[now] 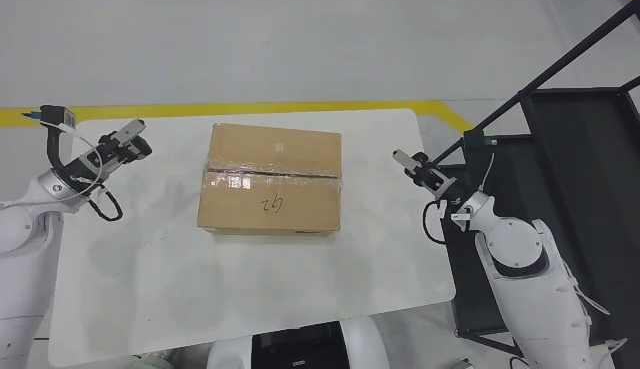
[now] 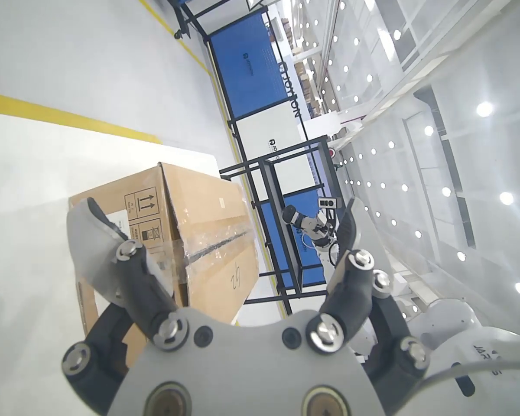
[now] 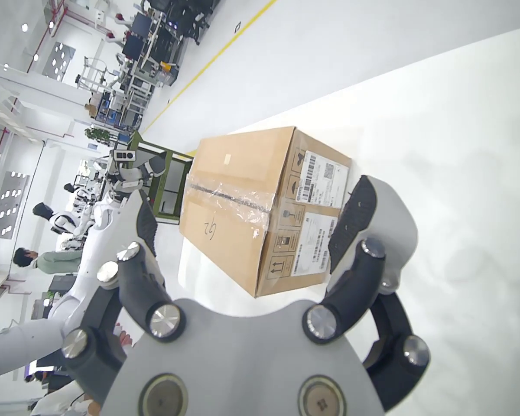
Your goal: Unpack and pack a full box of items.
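- White counter (image 1: 150, 269) stands on a floor (image 1: 300, 29) with a yellow line (image 1: 250, 110).
- Taped box (image 1: 270, 174) sits mid-counter; its inside is hidden.
- Left hand (image 1: 140, 138) and right hand (image 1: 410, 166) are spread wide.

arms (image 1: 515, 249): white | left end effector (image 2: 219, 207): grey plate, black links, silver screws | cables (image 1: 119, 209): black

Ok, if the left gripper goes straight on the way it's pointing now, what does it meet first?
Most likely the left gripper meets nothing on the table: in the top view it points past the cardboard box's back left corner.
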